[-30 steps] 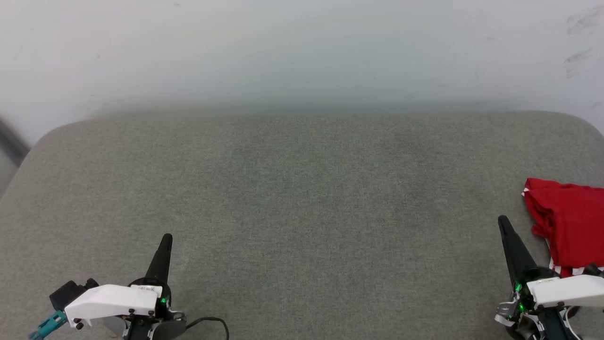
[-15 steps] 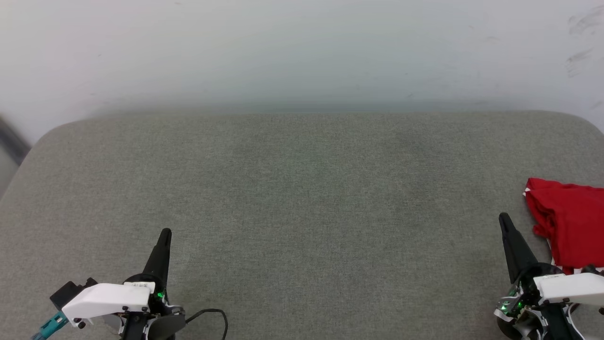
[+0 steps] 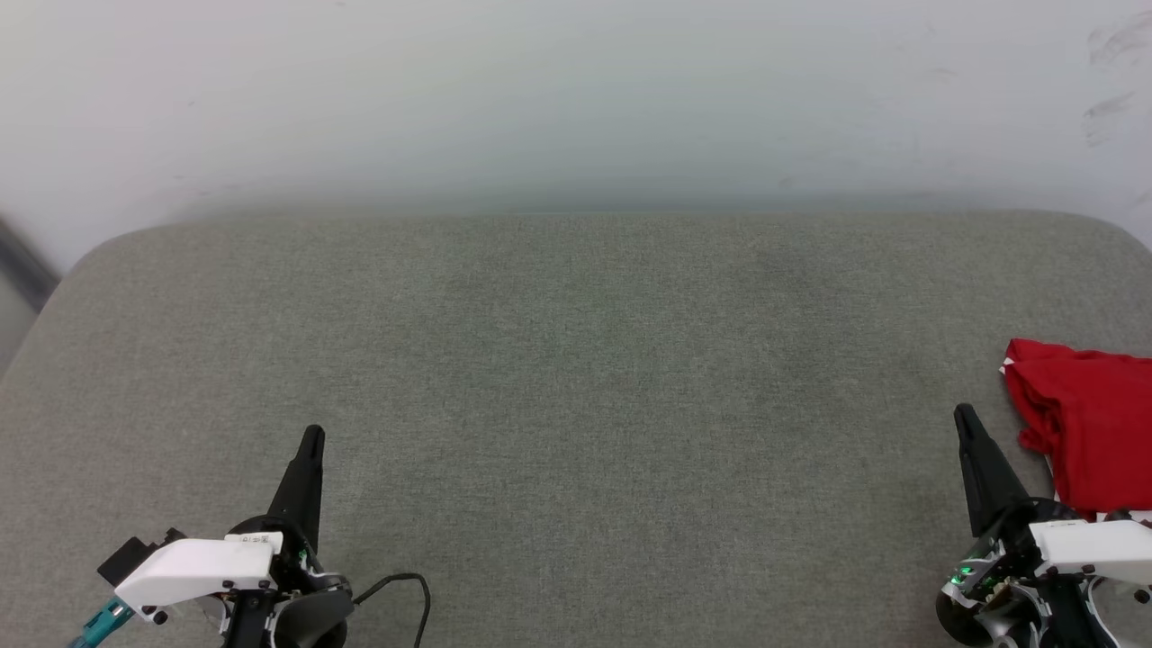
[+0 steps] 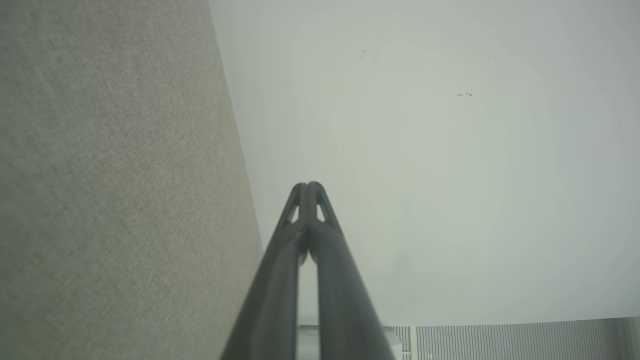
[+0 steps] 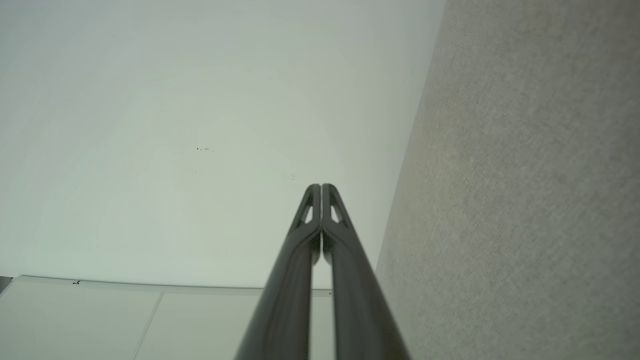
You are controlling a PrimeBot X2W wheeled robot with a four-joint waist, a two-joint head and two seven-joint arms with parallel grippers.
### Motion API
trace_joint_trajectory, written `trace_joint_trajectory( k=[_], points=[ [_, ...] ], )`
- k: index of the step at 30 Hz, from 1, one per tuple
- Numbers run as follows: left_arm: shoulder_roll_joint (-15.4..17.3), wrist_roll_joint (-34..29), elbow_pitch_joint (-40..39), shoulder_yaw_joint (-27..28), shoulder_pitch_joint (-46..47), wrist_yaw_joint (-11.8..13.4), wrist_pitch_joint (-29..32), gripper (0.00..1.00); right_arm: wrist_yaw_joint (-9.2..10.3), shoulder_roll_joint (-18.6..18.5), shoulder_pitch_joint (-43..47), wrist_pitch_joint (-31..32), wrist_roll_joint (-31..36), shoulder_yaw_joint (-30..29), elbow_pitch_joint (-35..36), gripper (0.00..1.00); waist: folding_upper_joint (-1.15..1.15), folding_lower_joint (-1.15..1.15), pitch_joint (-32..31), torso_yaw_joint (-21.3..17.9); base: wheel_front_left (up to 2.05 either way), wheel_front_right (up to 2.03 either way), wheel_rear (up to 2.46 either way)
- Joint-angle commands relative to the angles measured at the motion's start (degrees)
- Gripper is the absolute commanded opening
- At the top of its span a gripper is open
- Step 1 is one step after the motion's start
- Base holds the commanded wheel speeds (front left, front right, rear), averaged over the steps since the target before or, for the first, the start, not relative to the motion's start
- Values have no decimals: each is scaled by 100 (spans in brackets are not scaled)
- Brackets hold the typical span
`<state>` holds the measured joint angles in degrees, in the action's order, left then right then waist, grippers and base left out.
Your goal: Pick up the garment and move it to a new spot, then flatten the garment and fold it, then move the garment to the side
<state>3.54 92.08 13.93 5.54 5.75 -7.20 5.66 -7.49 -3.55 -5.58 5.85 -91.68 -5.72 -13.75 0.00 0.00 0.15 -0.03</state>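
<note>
Both grippers tilt, fingertips shifting slightly away from near edge. Left gripper (image 3: 310,441), right gripper (image 3: 966,421): fingers pressed together, empty. Garment (image 3: 1084,423) unmoved, compact bundle at right side of grey cushion (image 3: 576,378), just beside right gripper. Judgement: final move-aside step appears done.

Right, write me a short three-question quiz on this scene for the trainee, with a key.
1. True or false: the right gripper is holding the red garment.
2. Where does the garment lie on the grey padded surface in the head view? A. in the middle. B. at the right edge, beside the right gripper. C. under the left gripper.
3. In a word, how do the left gripper's jaws stand?

Key: 1 false, its fingers are shut on nothing, beside the cloth; 2 B; 3 shut.
</note>
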Motion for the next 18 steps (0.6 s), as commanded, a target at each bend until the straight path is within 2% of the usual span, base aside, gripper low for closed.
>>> trace_joint_trajectory(
  k=[1, 18],
  points=[
    [-14, 78, 17, 35, 61, -41, 31, 0, 1, 23, -97, 9, -112, -13, -35, 0, 0, 0, 1, 1, 0, 0, 0],
    [-36, 76, 20, 66, 65, -53, 65, 0, 0, 37, -92, 27, -120, -30, -44, 0, 0, 0, 2, 3, 0, 0, 0]
  ],
)
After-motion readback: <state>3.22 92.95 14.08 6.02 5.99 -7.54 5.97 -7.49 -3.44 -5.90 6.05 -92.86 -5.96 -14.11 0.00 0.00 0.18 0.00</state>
